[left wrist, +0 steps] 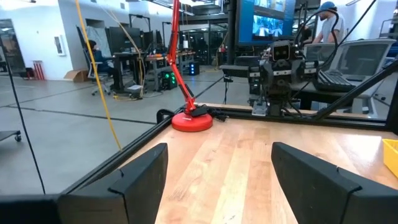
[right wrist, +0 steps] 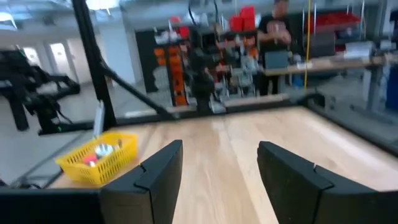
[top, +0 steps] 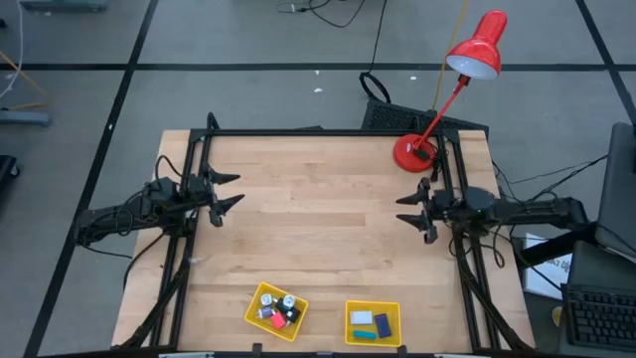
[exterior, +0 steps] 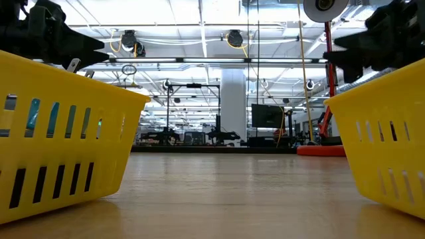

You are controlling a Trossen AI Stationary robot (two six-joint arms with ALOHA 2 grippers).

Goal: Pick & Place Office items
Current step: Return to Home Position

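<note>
- Wood, pale and planked, makes up the bench [top: 318, 219]. A black metal frame [top: 318, 132] runs along its far edge and down both sides.
- At the left edge hangs the left claw [top: 237, 189], fingers spread wide and gripping nothing. The right claw [top: 400, 209] faces it from the right edge, half open and also empty.
- The two claws are well apart, with bare wood between them.
- A red metal desk lamp [top: 467, 70] stands on the far right corner. Its round base is just beyond the right claw and its shade leans out past the far edge.
- The left yellow slotted plastic tray [top: 252, 308] sits skewed at the near edge. It holds black, pink-red and white-silver office items [top: 278, 313].
- Near it, the right yellow slotted plastic tray [top: 373, 304] sits square to that edge, holding white, dark and teal pieces [top: 370, 326].
- Beyond the bench a person [left wrist: 326, 18] stands beside a lit blue monitor [left wrist: 267, 22]. Its writing is too small to read.
</note>
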